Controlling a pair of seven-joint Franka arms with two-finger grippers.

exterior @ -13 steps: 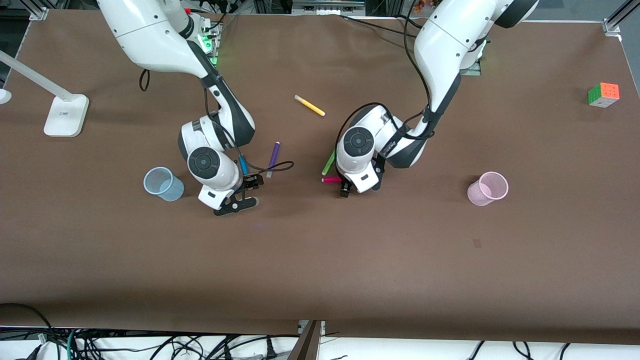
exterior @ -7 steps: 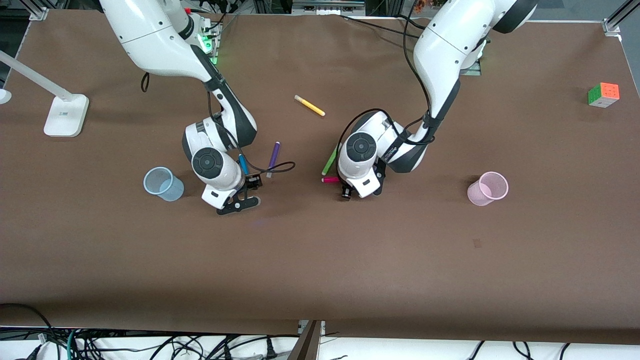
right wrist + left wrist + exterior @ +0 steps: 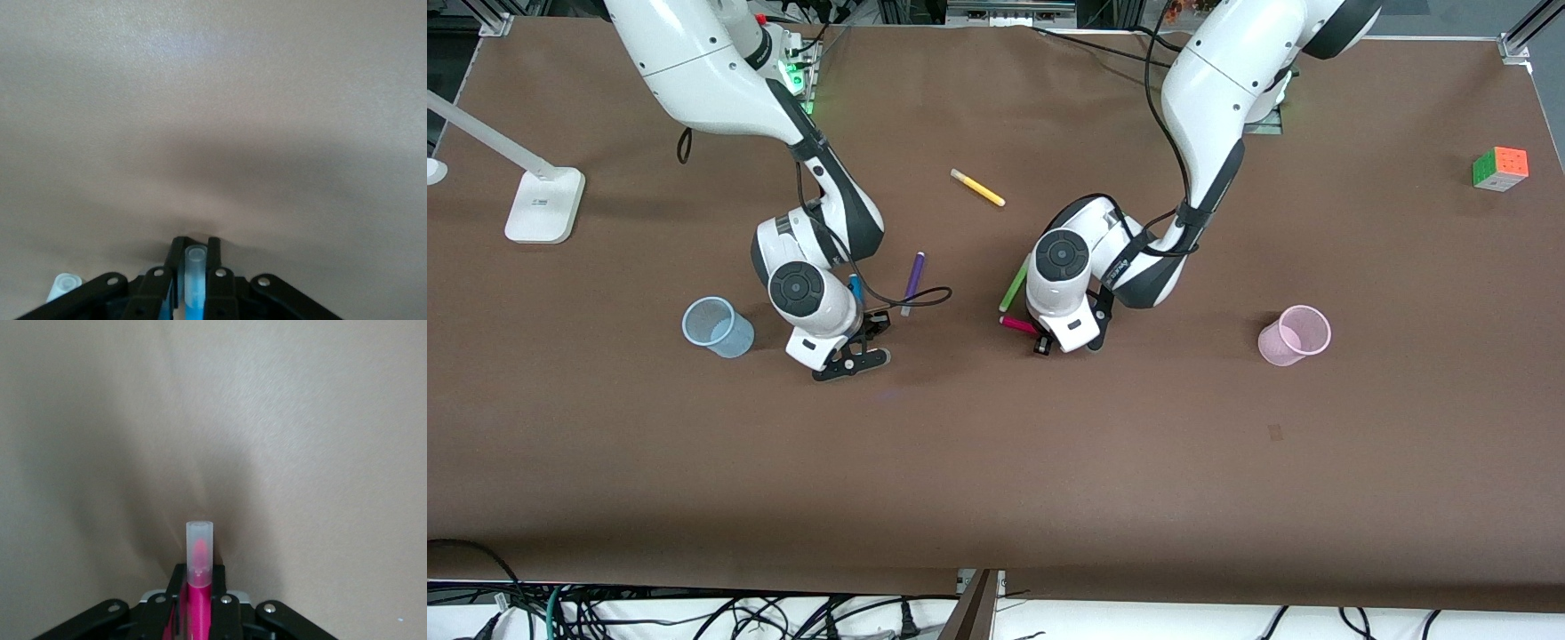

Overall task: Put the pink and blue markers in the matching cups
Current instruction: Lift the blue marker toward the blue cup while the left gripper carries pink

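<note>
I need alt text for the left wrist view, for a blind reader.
The left tool is shut on the pink marker, whose pale translucent cap points away from the camera. Under it is only the bare brown table, with a soft shadow around the marker.

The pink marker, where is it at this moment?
The pink marker is held between the fingers of the left gripper near the middle of the table, beside the green marker; the pink cup stands toward the left arm's end.

Pink marker [image 3: 1018, 324] clamped mid-frame, blue marker [image 3: 855, 289] clamped left of centre, blue cup [image 3: 717, 327] upright at left, pink cup [image 3: 1294, 335] upright at right
</note>
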